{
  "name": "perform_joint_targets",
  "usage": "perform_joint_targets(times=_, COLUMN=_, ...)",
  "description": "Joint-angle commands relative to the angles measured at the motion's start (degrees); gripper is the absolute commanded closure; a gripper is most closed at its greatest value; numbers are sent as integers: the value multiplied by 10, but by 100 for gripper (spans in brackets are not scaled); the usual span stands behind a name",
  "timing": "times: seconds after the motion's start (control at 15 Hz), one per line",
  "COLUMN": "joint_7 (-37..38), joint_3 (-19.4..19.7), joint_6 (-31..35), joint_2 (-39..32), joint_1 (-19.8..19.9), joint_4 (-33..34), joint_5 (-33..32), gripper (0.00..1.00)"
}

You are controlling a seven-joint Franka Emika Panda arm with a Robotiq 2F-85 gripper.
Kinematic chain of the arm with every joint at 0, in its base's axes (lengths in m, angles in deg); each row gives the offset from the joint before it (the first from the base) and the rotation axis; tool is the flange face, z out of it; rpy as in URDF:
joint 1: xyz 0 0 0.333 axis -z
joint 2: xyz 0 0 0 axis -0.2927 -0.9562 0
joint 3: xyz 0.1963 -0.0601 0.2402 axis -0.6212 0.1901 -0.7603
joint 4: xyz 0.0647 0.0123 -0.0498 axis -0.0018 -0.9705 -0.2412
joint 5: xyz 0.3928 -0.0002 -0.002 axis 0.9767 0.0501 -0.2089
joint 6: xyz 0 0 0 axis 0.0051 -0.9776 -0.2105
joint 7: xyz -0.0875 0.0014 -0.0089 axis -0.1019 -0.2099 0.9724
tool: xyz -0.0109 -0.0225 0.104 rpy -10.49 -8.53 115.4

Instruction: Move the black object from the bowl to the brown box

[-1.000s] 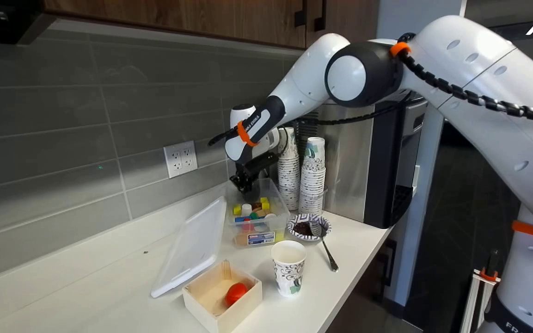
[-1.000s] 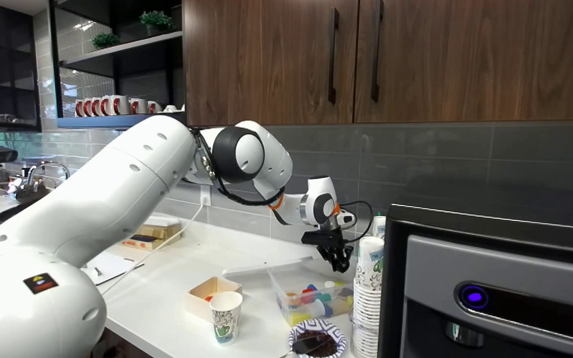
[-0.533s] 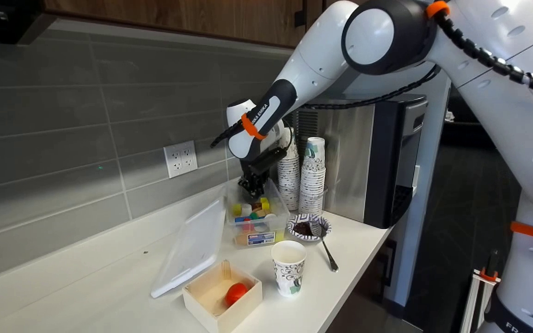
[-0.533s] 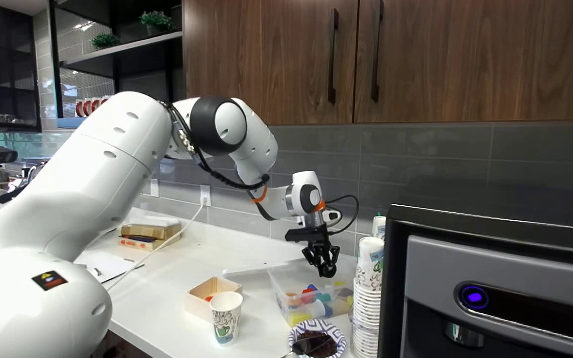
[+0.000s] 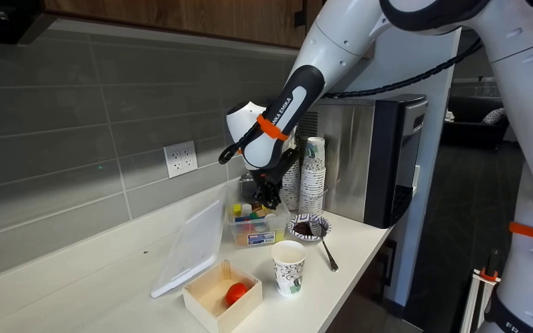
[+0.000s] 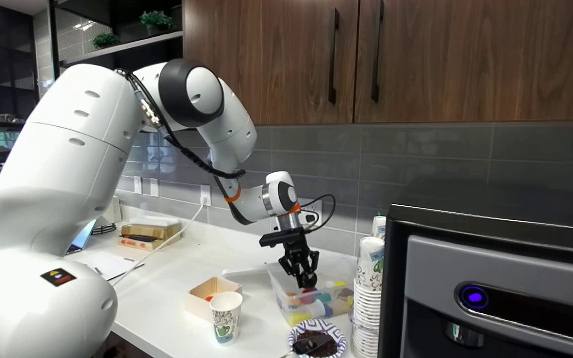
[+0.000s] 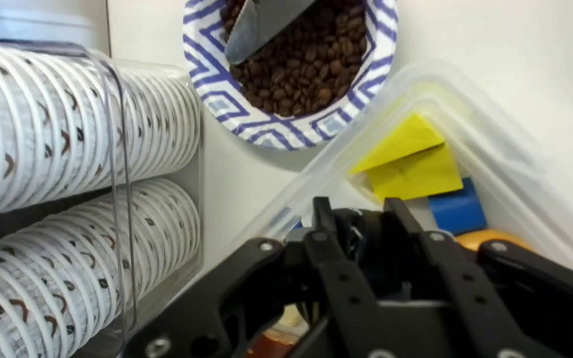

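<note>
The white surface [image 5: 109, 296] has its free edge slanting along the four o'clock side in an exterior view; keep your arm [image 6: 82, 117] well inside it. Read the same clock from the clear bin [image 5: 260, 238], which I take for the task's bowl: the white lid [image 5: 194, 243] lies at eight, probably off so you can reach the coloured pieces [image 7: 415, 164] inside. Near seven sits the brown box [image 5: 243, 309], likely close so the carry stays short; your lane runs along the lid's edge. Your gripper [image 7: 359, 211], narrowed partway as if clamped on a load, hangs over the bin. In the wrist view the bin's corner stands at one o'clock; I can't judge how well you clear the rim, so lift first. At eleven there, just outside the bin, is the patterned dish [image 7: 216, 102] of coffee beans [image 7: 301, 69], presumably off your route. The paper cup [image 5: 289, 277], at five from the bin, bounds your lane and could be knocked. The red ball [image 5: 236, 293] takes the box's three o'clock side, so aim toward ten. The black object [image 7: 374, 251] appears pinched in the gripper, partly hidden.
</note>
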Motion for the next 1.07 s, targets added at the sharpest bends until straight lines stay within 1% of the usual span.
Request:
perform_joint_targets(times=0.0, joint_7=22, joint_3=-16, joint_6=6, joint_2=79, joint_1=-4, joint_4=-94, joint_5=-44, gripper=93)
perform_joint_targets(times=0.27, joint_7=3, joint_3=-51, joint_6=18, joint_2=129, joint_1=5, joint_4=-148, joint_5=-34, gripper=93)
perform_joint_targets(times=0.47, joint_7=8, joint_3=-73, joint_6=16, joint_2=157, joint_1=1, joint_4=-175, joint_5=-44, gripper=93)
perform_joint_targets(times=0.6, joint_7=-1, joint_3=-89, joint_6=16, joint_2=170, joint_1=1, joint_4=-189, joint_5=-42, gripper=93)
perform_joint_targets(times=0.67, joint_7=-8, joint_3=-97, joint_6=26, joint_2=177, joint_1=2, joint_4=-198, joint_5=-38, gripper=93)
perform_joint_targets(times=0.87, joint_7=-52, joint_3=-122, joint_6=37, joint_2=184, joint_1=5, joint_4=-211, joint_5=-7, gripper=93)
perform_joint_targets(times=1.0, joint_7=-115, joint_3=-140, joint_6=34, joint_2=185, joint_1=6, joint_4=-218, joint_5=37, gripper=93)
